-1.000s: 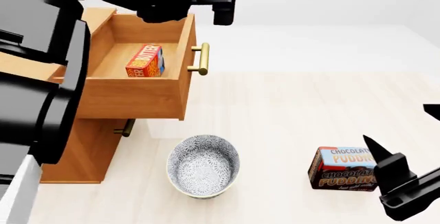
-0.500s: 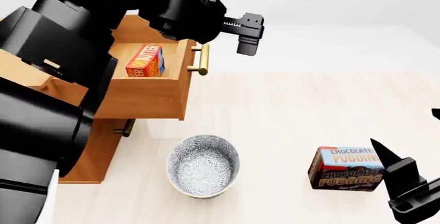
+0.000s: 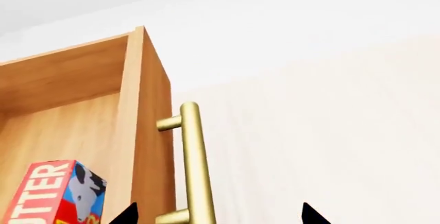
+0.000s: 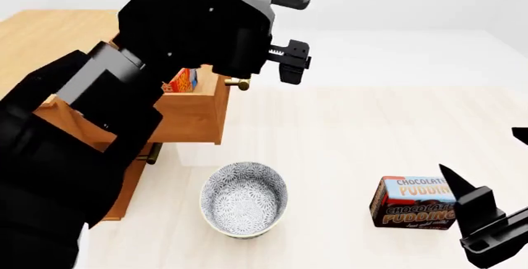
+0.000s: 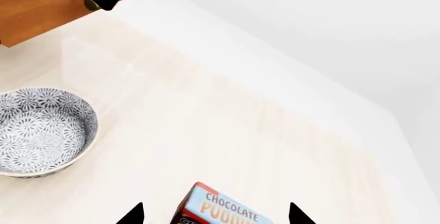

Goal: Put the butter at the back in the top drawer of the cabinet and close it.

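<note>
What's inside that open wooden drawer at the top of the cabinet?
Inside the top drawer stands the butter, a red box with a blue patch. The left arm covers most of the drawer in the head view, so the rest of its floor cannot be seen.

Two boxes show: one butter standing in the open top drawer, and one chocolate pudding box on the floor at the right. One patterned bowl sits near the middle. One cabinet stands at the left. Two brass handles can be counted in the head view, the lower handle only partly; further handles may be hidden behind the left arm.
</note>
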Controlling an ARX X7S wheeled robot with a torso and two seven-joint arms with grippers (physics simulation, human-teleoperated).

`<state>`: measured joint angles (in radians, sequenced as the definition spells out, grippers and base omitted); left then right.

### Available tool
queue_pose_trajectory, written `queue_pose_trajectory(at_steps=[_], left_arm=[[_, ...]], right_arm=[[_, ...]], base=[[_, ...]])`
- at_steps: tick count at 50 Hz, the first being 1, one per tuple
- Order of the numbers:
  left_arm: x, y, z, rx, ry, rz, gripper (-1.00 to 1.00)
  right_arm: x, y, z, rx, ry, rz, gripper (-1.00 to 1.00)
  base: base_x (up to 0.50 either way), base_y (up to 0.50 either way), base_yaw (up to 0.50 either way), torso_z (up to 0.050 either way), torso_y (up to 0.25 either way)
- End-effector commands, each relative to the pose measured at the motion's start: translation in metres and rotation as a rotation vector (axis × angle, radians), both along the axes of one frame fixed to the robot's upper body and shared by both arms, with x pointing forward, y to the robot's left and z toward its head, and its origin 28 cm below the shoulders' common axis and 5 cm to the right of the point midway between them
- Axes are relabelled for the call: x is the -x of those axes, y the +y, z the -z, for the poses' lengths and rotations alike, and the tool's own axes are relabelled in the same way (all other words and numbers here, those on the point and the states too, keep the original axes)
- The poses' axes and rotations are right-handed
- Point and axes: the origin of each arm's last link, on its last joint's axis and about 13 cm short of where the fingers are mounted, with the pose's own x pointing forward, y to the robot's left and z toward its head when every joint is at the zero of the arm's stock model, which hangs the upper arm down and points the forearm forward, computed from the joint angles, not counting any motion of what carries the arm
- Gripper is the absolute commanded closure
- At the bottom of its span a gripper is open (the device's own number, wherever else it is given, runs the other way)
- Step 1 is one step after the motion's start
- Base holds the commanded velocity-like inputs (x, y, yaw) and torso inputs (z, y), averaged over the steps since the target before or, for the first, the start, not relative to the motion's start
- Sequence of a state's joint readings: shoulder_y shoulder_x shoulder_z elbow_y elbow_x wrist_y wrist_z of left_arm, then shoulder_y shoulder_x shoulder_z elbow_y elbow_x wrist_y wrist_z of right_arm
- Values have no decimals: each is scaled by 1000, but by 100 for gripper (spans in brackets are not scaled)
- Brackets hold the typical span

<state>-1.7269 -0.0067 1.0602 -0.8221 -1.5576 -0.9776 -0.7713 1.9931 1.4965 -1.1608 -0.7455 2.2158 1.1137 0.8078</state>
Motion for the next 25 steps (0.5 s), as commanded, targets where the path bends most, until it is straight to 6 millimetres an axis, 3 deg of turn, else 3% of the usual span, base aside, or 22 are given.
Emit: queue_pose_trajectory(at_steps=[1, 25], left_arm=[[-2, -7, 16, -11, 2, -10, -100], [-12, 4, 42, -107, 74, -122, -100]], right_arm=[[-2, 1, 0, 2, 4, -3, -100], [-3, 0, 1, 2, 7, -5, -100]], base=[[0, 0, 0, 0, 0], [0, 0, 0, 0, 0]])
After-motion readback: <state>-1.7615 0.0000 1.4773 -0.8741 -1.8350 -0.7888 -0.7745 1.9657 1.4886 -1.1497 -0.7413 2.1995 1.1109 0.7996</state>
